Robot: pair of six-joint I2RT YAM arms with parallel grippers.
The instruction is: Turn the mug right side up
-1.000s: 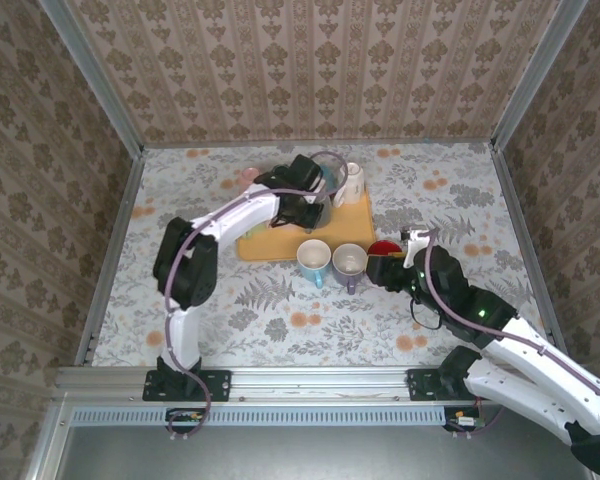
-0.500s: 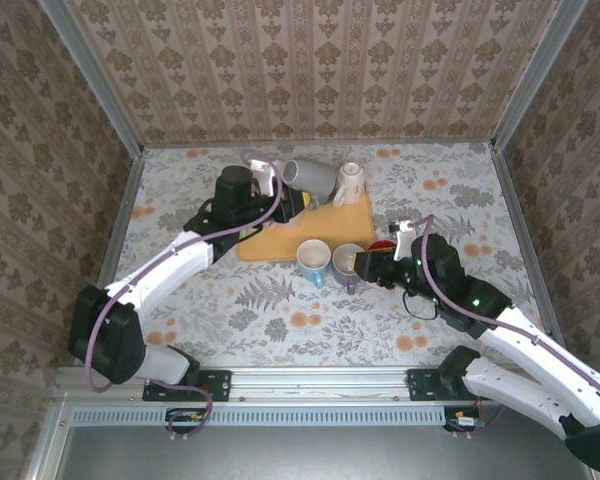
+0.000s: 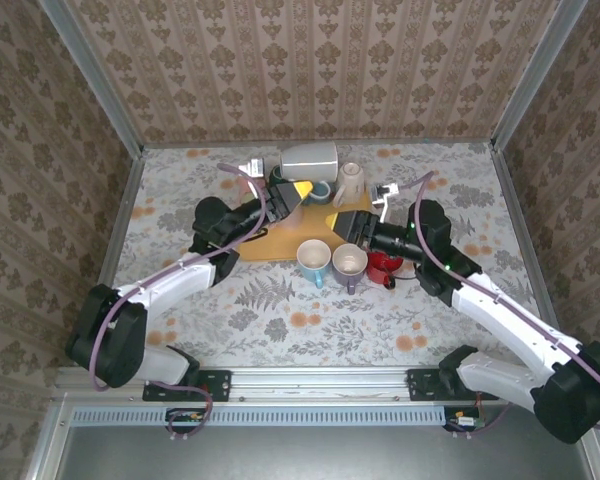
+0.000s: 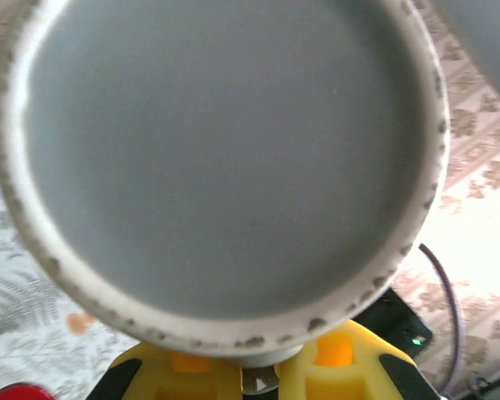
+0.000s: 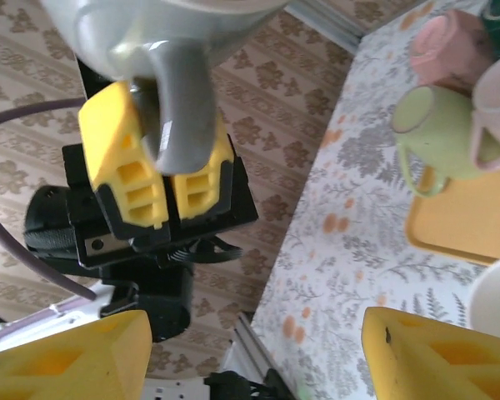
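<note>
Above far end of table (image 3: 230, 310), top view: grey mug (image 3: 310, 158) aloft, lying sideways, handle pinched by left gripper (image 3: 296, 190), near far edge of yellow tray (image 3: 270, 245). Right gripper (image 3: 366, 228) close by, spread, holding nothing.

Left wrist view: mug's underside facing lens, speckled rim, yellow fingers (image 4: 177, 377) pressed together beneath.

Right wrist view: handle clamped between left gripper's fingers (image 5: 121, 158); own fingers (image 5: 67, 358) wide apart.

Judged about halfway: off the table and on its side, not upright, not set down.
</note>
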